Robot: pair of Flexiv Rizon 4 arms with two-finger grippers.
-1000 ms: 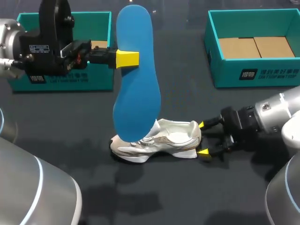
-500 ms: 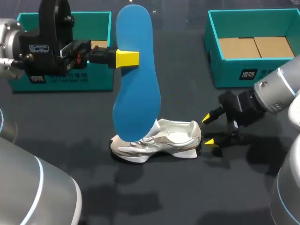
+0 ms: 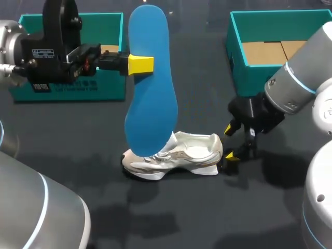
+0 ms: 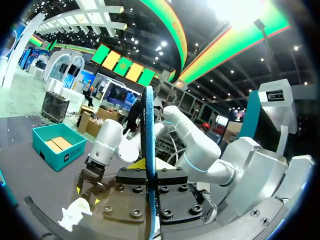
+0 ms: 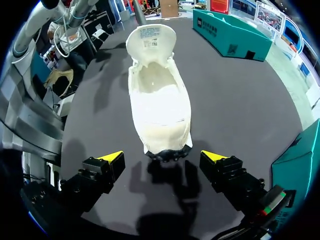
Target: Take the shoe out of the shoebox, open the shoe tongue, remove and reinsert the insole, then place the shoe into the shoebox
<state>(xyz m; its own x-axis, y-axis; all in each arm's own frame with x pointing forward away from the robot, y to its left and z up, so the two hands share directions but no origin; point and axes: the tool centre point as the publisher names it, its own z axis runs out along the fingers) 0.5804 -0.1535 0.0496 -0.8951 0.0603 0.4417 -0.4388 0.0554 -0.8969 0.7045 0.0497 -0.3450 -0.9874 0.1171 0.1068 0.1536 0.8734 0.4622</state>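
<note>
The white shoe [image 3: 179, 155] lies on the dark table, toe to the left, its opening empty in the right wrist view [image 5: 160, 105]. High above its toe hangs the large blue insole [image 3: 150, 83], upright. My left gripper [image 3: 140, 65] is shut on the insole's edge, and the left wrist view shows the insole [image 4: 148, 135] edge-on between the fingers of that gripper [image 4: 149, 165]. Just right of the heel, my right gripper [image 3: 230, 142] stands open. In its own view the gripper [image 5: 162, 157] has a fingertip on either side of the heel, touching nothing.
A teal shoebox [image 3: 104, 85] stands at the back left, partly behind my left arm. A second teal box [image 3: 244, 78] with a cardboard floor sits at the back right, close behind my right arm. Bare dark table lies in front of the shoe.
My right arm has swung up and toward the back right box. Its open gripper has lifted a little and now points down at the heel. The left arm and insole have not moved.
</note>
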